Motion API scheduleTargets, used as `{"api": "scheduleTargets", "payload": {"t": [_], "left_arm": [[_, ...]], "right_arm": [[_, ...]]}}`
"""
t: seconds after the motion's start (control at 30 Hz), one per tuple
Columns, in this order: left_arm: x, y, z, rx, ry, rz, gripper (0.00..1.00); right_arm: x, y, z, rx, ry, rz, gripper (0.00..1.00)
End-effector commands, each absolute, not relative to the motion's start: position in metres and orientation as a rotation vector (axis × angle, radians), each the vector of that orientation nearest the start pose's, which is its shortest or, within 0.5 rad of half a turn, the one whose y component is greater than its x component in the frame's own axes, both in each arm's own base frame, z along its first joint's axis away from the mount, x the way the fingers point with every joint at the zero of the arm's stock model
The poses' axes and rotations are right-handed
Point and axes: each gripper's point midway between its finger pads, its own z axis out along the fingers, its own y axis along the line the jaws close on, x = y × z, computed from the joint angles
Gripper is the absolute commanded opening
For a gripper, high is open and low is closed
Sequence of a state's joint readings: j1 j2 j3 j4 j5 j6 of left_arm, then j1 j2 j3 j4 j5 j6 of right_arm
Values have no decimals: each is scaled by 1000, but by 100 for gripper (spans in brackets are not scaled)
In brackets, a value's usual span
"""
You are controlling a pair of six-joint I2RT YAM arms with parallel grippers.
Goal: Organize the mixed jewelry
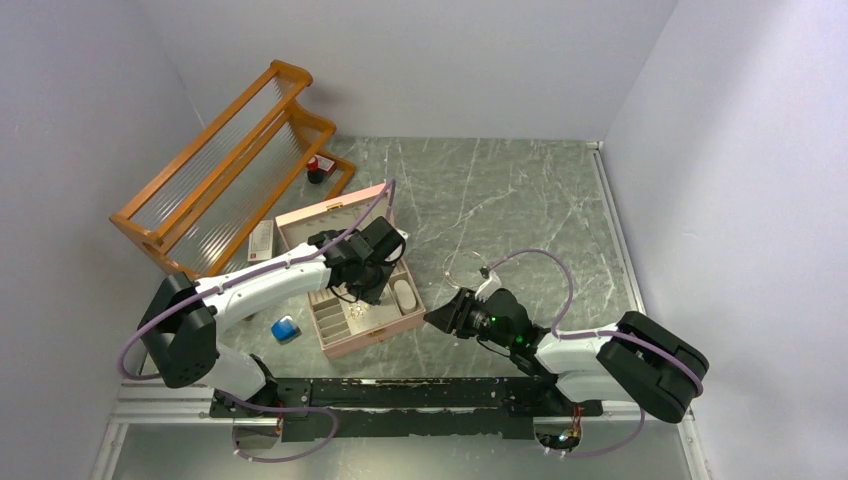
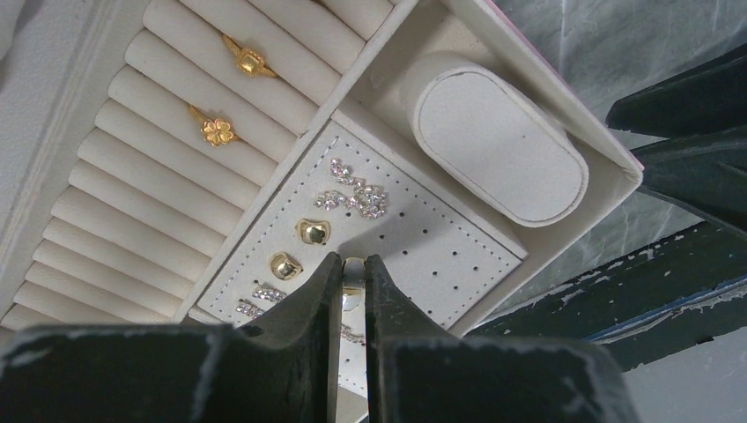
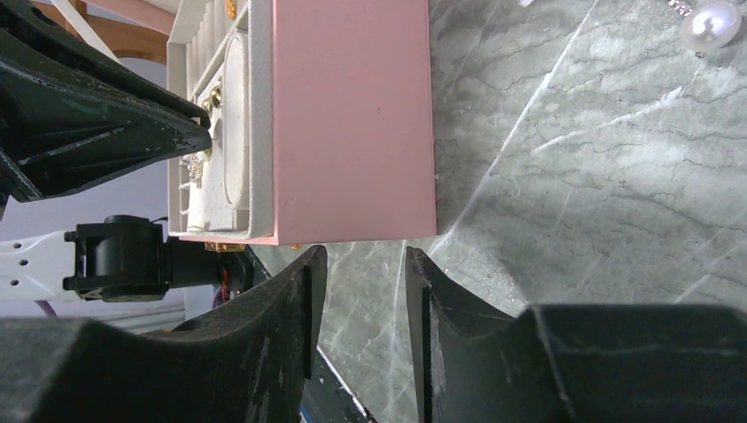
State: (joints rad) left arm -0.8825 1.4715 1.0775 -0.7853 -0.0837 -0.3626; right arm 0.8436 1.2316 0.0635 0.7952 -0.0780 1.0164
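From my end the left gripper [image 2: 352, 264] is down over the earring pad [image 2: 423, 256] in the pink box [image 3: 352, 115], pinched tight on a small gold piece [image 2: 351, 300]. Gold studs [image 2: 313, 231] and sparkly ones [image 2: 354, 192] sit on that pad, with gold rings [image 2: 217, 130] in the roll slots next door. The right gripper [image 3: 361, 260] is spread apart, holding nothing, low just beside the box. A pearl piece [image 3: 712, 24] lies loose on the table [image 3: 573, 220].

top: high, down onto table [image 1: 520, 200] | left wrist: close above pink box [image 2: 440, 256] | right wrist: low beside, seemingly same box [image 3: 352, 115]
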Motion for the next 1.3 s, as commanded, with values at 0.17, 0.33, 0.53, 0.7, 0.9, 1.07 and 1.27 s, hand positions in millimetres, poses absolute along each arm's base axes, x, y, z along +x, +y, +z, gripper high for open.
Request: {"api": "scheduleTargets", "payload": {"t": [0.17,0.33,0.53,0.7,0.9,1.07,1.27], "left_arm": [[186,-239,87,713,2684,-272,25],[186,-239,86,710,2682,-271,29],[187,-246,90,713,2662,-322,34],[186,-250,90,726,2651,-356,35],[184,-252,90,741,2652,-378,31],[182,-250,90,741,2659,-374,29],[184,-251,94,724,2645,-378,32]], "right_arm": [[171,264,58,132,2144,1250,42],[171,264,58,133,2143,1252,42],[171,263,58,133,2142,1252,42],[170,263,58,133,2142,1254,42],[171,263,57,136,2145,1253,42],[170,263,57,137,2147,1255,42],[171,264,57,133,2149,1254,42]]}}
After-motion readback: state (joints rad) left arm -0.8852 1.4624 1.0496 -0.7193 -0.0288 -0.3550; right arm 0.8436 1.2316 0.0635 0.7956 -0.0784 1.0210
